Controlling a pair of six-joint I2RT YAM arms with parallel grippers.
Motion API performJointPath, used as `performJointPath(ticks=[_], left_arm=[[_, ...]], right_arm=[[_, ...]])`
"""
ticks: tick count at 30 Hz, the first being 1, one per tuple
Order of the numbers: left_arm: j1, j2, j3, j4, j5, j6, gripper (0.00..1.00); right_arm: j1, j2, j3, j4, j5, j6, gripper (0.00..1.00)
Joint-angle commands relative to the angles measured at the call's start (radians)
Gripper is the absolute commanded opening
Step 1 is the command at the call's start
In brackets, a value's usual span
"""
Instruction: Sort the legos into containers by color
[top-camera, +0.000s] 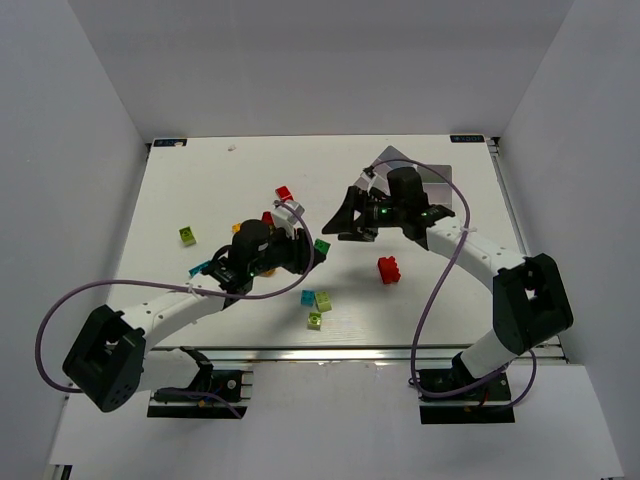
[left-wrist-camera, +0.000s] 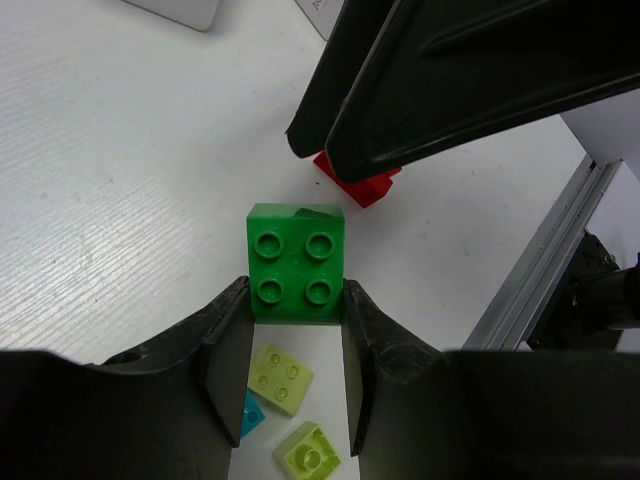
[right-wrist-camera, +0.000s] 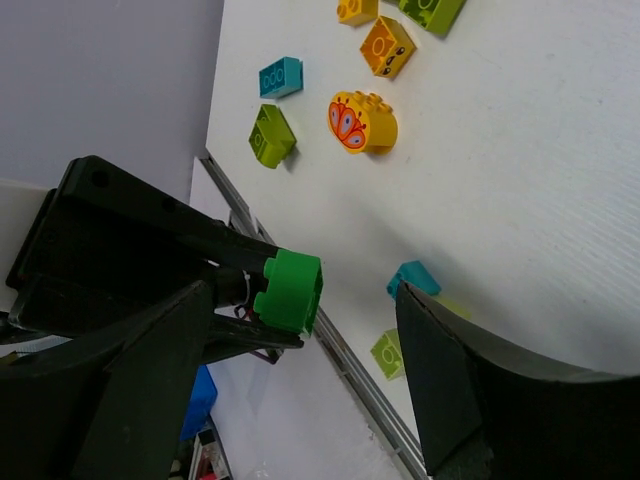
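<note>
Overhead, the left arm (top-camera: 170, 305) runs low from its base at the near left corner toward the middle of the table (top-camera: 200, 180). The left gripper (left-wrist-camera: 296, 300) is clamped on a green brick (left-wrist-camera: 296, 265), with 1 finger against each side and the 4 studs facing its wrist camera. The right arm (top-camera: 480, 255) rises from the near right base, bends at a high elbow and reaches left over a white tray (top-camera: 442, 172). The right gripper (top-camera: 338, 222) points at the left one with its jaws spread wide and nothing between them. It sits just beside the green brick without touching it.

All three views show the green brick held off the table surface. Only the left wrist view shows a red brick (left-wrist-camera: 362, 188) half hidden behind the right gripper's dark fingers.

Counted from above (some pieces hide under the left arm): 1 green, 3 red, 3 lime bricks (top-camera: 314, 320), 2 cyan bricks (top-camera: 308, 298) and 1 tray. The left wrist view has 1 green, 1 red, 2 lime and 1 cyan. The right wrist view has 1 green, 2 cyan, 2 lime, 2 orange bricks (right-wrist-camera: 362, 121) and 1 yellow brick (right-wrist-camera: 357, 10), plus 1 greenish piece cut by the top edge.
</note>
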Motion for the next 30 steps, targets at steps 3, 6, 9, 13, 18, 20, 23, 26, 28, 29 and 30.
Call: performJointPath(ticks=[3,6,9,13,18,20,23,26,28,29,30], left_arm=[[-0.011,0.008,0.050,0.020,0.001,0.012,0.19],[-0.013,0.012,0.058,0.014,-0.001,0.012,0.20],[-0.013,0.014,0.066,0.011,-0.003,0.018,0.20],[-0.014,0.016,0.078,0.012,-0.004,0.018,0.20],[-0.014,0.026,0.093,0.011,-0.006,0.021,0.20],[-0.014,0.029,0.101,0.003,-0.007,0.027,0.21],[-0.014,0.035,0.103,0.000,-0.010,0.029,0.23],[-0.014,0.034,0.104,0.000,-0.021,0.024,0.30],[-0.014,0.032,0.107,-0.008,-0.038,0.018,0.40],[-0.014,0.029,0.106,-0.014,-0.045,0.017,0.45],[-0.013,0.028,0.106,-0.017,-0.053,0.015,0.50]], right_arm=[[0.029,-0.015,-0.003,0.065,0.005,0.052,0.78],[0.045,-0.006,-0.004,0.065,0.011,0.057,0.76],[0.054,0.006,-0.001,0.063,0.014,0.061,0.74],[0.063,0.018,0.009,0.060,0.016,0.060,0.69],[0.072,0.029,0.015,0.060,0.010,0.060,0.61],[0.075,0.029,0.017,0.062,0.008,0.060,0.55],[0.075,0.029,0.017,0.065,0.005,0.055,0.45],[0.075,0.026,0.015,0.077,0.001,0.052,0.33],[0.074,0.020,0.018,0.083,-0.009,0.045,0.26],[0.072,0.018,0.020,0.083,-0.007,0.040,0.23],[0.069,0.015,0.025,0.082,-0.009,0.026,0.19]])
